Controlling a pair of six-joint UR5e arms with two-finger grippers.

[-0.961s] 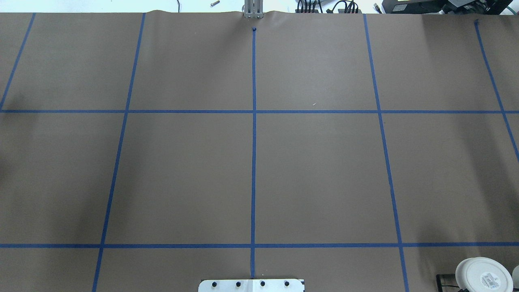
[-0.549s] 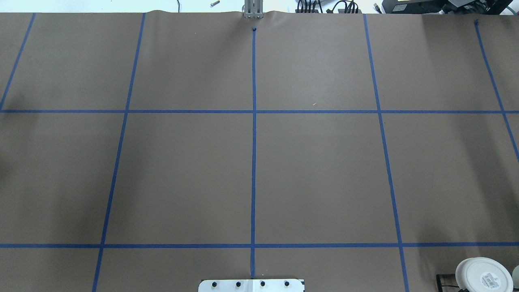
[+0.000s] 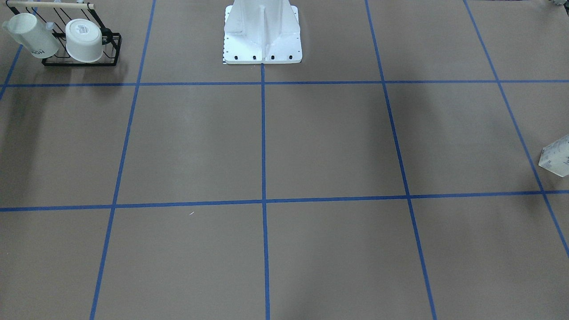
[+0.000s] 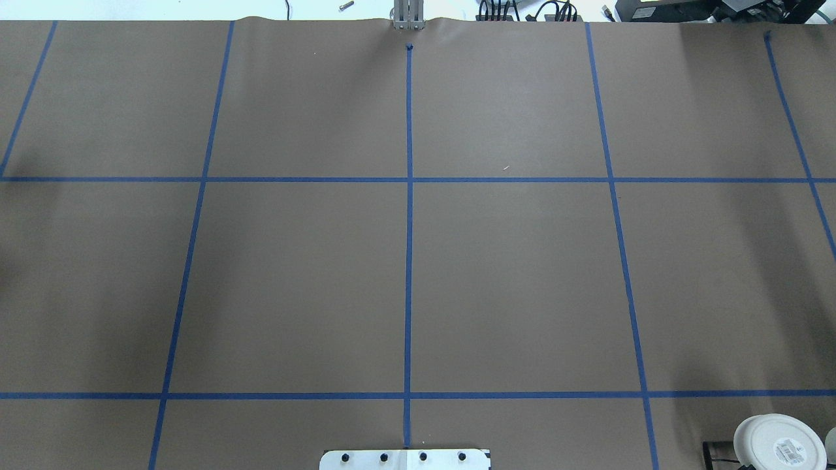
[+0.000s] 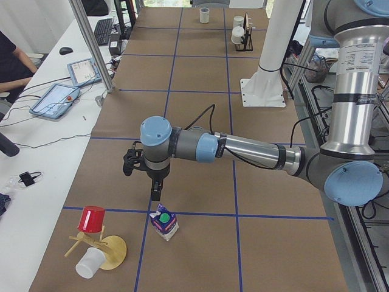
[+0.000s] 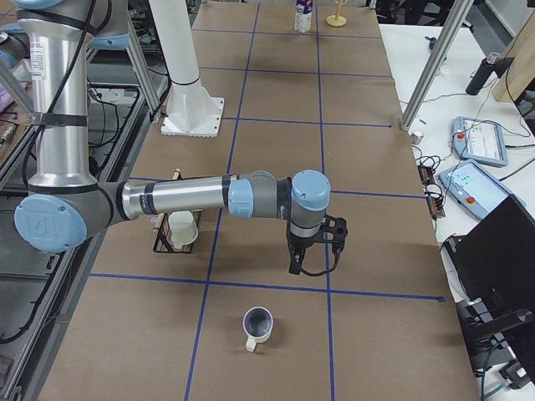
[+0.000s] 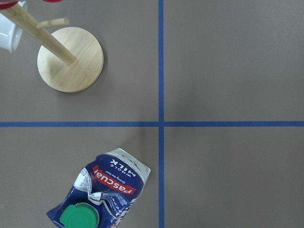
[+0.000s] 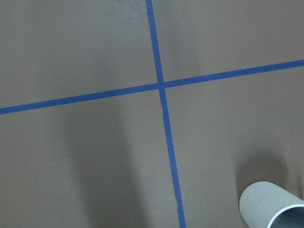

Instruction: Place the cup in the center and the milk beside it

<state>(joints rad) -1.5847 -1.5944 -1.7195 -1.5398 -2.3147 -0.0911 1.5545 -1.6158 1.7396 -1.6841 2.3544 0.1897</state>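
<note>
The milk (image 5: pixel 165 222) is a dark blue carton with a green cap. It stands on the table at my left end and fills the lower left of the left wrist view (image 7: pixel 102 194). My left gripper (image 5: pixel 155 194) points down a little above and beside it. It shows only in the exterior left view, so I cannot tell whether it is open or shut. The cup (image 6: pixel 257 324) is a small white mug with a dark grey inside, upright at my right end. Its rim shows in the right wrist view (image 8: pixel 273 209). My right gripper (image 6: pixel 295 266) hangs above the table just beyond it, and I cannot tell its state.
A wooden mug tree (image 5: pixel 112 252) with a red cup (image 5: pixel 92 219) and a white cup stands near the milk; its base shows in the left wrist view (image 7: pixel 70 59). A black rack (image 3: pixel 82 60) holds two white mugs near my right arm. The robot's white base (image 3: pixel 262 40) stands mid-table.
</note>
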